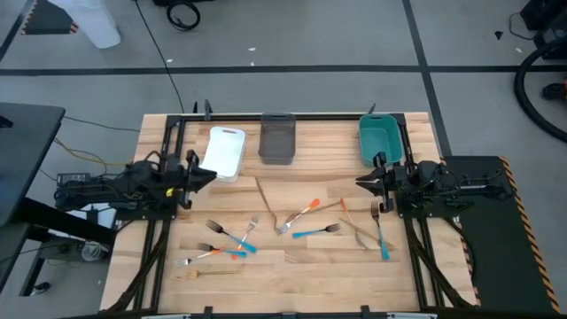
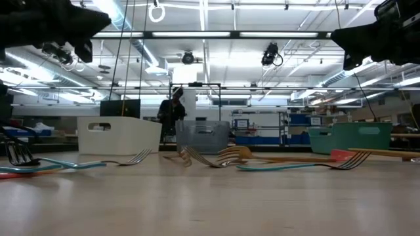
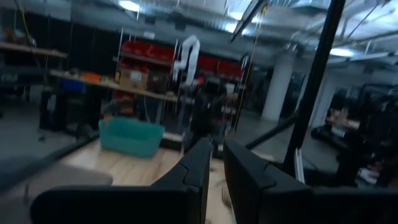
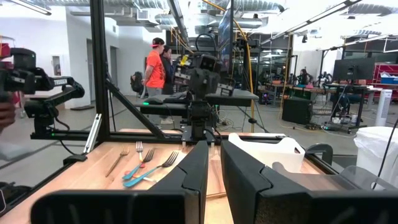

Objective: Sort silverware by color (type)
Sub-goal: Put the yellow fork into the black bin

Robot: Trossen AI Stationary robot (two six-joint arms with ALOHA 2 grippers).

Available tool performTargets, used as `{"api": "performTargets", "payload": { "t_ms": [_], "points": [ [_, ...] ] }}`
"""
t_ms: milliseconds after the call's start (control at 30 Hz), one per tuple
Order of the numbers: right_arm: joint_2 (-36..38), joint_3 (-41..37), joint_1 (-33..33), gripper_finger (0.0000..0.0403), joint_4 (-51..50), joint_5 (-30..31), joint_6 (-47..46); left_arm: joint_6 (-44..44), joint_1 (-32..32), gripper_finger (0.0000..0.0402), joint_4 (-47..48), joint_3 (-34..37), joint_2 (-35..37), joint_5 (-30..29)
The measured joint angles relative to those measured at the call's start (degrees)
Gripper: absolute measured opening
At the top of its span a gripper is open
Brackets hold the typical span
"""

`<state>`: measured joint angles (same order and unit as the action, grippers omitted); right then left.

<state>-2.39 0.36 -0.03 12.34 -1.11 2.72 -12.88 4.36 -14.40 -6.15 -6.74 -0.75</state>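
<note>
Desk (image 1: 292, 275): forks (image 1: 310, 217) strewn across middle and front; three bins (image 1: 276, 137) line the back edge; bare strip between bins and forks.

Counting from the high view: three bins sitting at the table's far edge, white (image 1: 225, 152), grey (image 1: 276, 137), teal (image 1: 379, 139). Roughly a dozen silverware pieces (image 1: 306, 213) lying loose; exact split by color unclear. Two arms showing.

Both arms are black with exposed cabling. The left gripper (image 1: 211, 175) and right gripper (image 1: 361, 182) have flat, tapering black fingers (image 4: 249, 180).
</note>
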Motion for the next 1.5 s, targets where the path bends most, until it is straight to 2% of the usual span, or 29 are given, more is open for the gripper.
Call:
{"api": "performTargets", "payload": {
  "t_ms": [167,267,333,433,533,667,767,933,1133,1367,1500],
  "points": [
    [0.0,0.0,0.0,0.0056,1.1,0.0,0.0,0.2,0.0,0.0055,-3.7,0.0,0.0,-0.4],
    [0.0,0.0,0.0,0.0056,4.6,0.0,-0.2,0.6,0.0,0.0055,-5.0,0.0,0.0,-4.4],
    [0.0,0.0,0.0,0.0056,7.4,-0.1,-2.3,0.4,0.0,0.0055,-4.9,0.0,0.0,-7.3],
    [0.0,0.0,0.0,0.0056,11.4,0.0,-8.1,0.4,0.0,0.0055,-5.2,0.0,0.0,-8.4],
    [0.0,0.0,0.0,0.0056,14.7,3.1,-11.6,1.1,0.0,0.0055,-8.5,0.0,0.0,-8.6],
    [-0.5,0.0,0.0,0.0056,16.7,11.8,-17.4,4.2,0.0,0.0055,-15.2,0.0,-0.4,-9.7],
    [-2.3,0.5,0.0,0.0056,16.1,13.3,-19.3,4.3,0.0,0.0055,-16.6,0.0,-0.4,-9.8],
    [-9.6,5.2,0.0,0.0052,12.0,11.6,-21.2,0.9,0.0,0.0055,-15.7,0.0,-0.4,-11.7],
    [-21.7,10.0,0.0,0.0044,9.1,12.0,-20.9,-3.1,-0.1,0.0055,-13.2,0.0,-1.6,-10.0],
    [-33.0,15.1,0.0,0.0043,7.2,12.0,-20.6,-1.9,0.0,0.0055,-6.4,-6.0,-7.4,-11.1],
    [-37.7,18.4,0.0,0.0043,4.1,10.5,-20.6,-1.0,0.0,0.0055,-6.1,-7.7,-11.2,-11.3]
  ]
}}
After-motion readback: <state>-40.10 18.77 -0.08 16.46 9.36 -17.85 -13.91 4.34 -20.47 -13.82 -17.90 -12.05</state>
